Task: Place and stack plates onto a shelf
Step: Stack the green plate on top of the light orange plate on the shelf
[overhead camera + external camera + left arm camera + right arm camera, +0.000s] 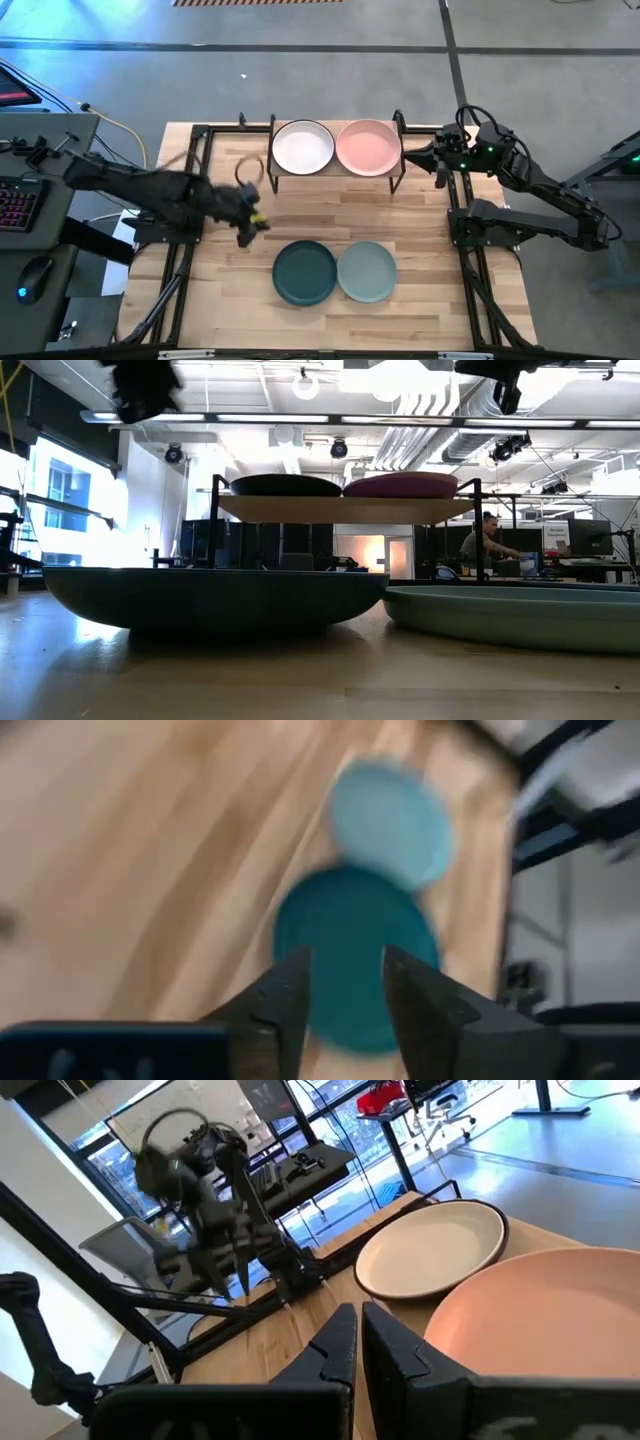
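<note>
A cream-white plate (303,147) and a pink plate (368,147) lie side by side on the shelf (335,178) at the table's far side. In the low view the plates up there show a dark side (285,485) and a maroon side (400,485). A dark teal plate (305,271) and a pale blue-green plate (367,271) rest flat on the tabletop, rims close together. My left gripper (247,232) hovers open, left of and above the teal plate (350,950). My right gripper (358,1335) is shut beside the pink plate's rim (520,1330), at the shelf's right end.
Black frame rails (185,250) run along the table's left side and rails (470,250) along its right. The shelf's black posts (398,125) stand up at its corners. Bare wood (330,215) lies between the shelf and the two plates on the table. A person (487,540) sits far behind.
</note>
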